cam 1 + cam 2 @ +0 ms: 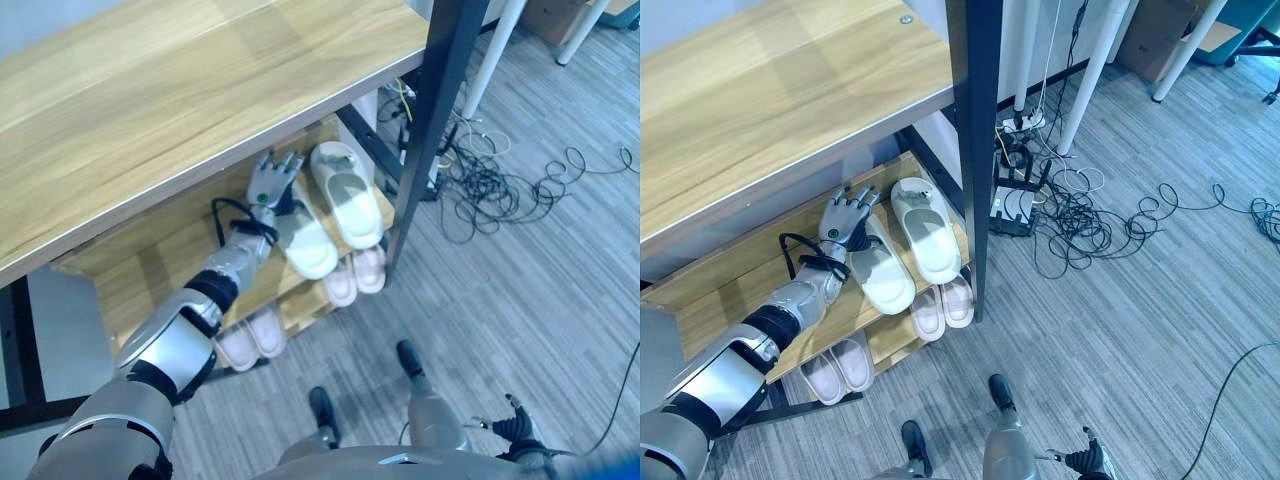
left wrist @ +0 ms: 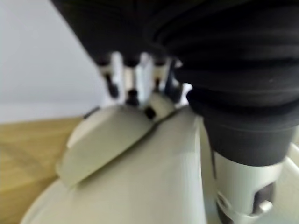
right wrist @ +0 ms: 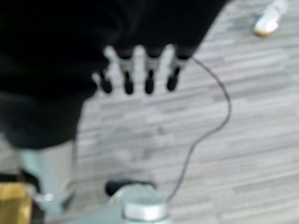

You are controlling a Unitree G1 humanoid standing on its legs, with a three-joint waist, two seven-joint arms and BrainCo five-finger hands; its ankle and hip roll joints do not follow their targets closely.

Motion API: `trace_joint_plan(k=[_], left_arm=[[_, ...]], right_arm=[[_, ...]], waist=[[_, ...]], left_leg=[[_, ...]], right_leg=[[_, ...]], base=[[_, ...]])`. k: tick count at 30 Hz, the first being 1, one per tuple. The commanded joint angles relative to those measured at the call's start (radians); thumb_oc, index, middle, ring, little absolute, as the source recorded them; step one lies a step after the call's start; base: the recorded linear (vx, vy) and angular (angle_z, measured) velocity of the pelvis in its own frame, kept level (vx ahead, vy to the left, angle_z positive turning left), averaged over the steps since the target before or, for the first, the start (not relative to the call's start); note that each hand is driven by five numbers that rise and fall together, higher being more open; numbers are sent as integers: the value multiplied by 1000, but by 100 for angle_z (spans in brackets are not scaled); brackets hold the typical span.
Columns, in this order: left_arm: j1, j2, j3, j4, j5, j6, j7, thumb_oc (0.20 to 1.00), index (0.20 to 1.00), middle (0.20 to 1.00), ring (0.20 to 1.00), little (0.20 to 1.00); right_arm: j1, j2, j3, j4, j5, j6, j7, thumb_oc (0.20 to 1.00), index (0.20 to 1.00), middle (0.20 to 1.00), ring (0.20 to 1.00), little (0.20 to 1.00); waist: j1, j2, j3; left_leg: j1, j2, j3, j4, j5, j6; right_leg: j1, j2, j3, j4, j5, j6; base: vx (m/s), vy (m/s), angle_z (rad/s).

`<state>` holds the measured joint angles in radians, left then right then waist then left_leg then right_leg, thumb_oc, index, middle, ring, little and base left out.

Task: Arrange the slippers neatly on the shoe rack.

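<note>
I have the left hand point(image 1: 843, 219) reaching in under the top board of the rack point(image 1: 790, 90), fingers straight and spread, lying along the left edge of the near white slipper point(image 1: 883, 274) on the middle shelf point(image 1: 730, 300); from the left wrist view its fingertips rest on that slipper's strap without curling round it, so I judge the hand open and pushing rather than gripping. The second white slipper point(image 1: 923, 228) lies just beside the first on the same shelf, near the black post point(image 1: 978, 150). Both point roughly the same way, though each sits at a slant to the shelf edge and the near one's heel overhangs the front. On the shelf below I see two pale pairs, one point(image 1: 943, 305) under the white slippers and one point(image 1: 838, 368) further left. The right hand point(image 3: 140, 77) hangs over the floor with fingers extended, holding nothing. My assessment: the slippers are all on the rack, and what remains is squaring up the white pair.
</note>
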<state>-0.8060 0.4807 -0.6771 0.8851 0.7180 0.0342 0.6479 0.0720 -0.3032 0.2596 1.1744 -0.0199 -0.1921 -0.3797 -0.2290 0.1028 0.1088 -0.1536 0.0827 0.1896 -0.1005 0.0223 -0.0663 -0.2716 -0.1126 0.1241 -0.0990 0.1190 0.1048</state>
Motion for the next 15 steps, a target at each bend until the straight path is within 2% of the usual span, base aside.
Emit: trace_joint_plan(k=[1,9,15], left_arm=[[-116,21,70,50,-7,12,35,1000,1000,1000,1000,1000],[-52,50,139,-82,-45,-9,45,1000,1000,1000,1000,1000],[81,69,262,-260,-111,-54,57,1000,1000,1000,1000,1000]], right_arm=[[-49,-46,4,11,31,-10,-19,1000,1000,1000,1000,1000],[-41,-31,-3,11,36,-2,-1,1000,1000,1000,1000,1000],[-42,-8,-20,11,44,15,10,1000,1000,1000,1000,1000]], waist=[[-6,79,40],[16,69,34],[40,59,25]], left_leg=[[-18,18,-39,13,13,-40],[-5,16,-57,13,12,-38],[11,12,-73,13,9,-35]], right_leg=[[10,37,-53,35,-80,37],[38,35,-74,33,-88,34],[69,32,-89,29,-94,28]], base=[[0,0,0],[0,0,0],[0,-2,6]])
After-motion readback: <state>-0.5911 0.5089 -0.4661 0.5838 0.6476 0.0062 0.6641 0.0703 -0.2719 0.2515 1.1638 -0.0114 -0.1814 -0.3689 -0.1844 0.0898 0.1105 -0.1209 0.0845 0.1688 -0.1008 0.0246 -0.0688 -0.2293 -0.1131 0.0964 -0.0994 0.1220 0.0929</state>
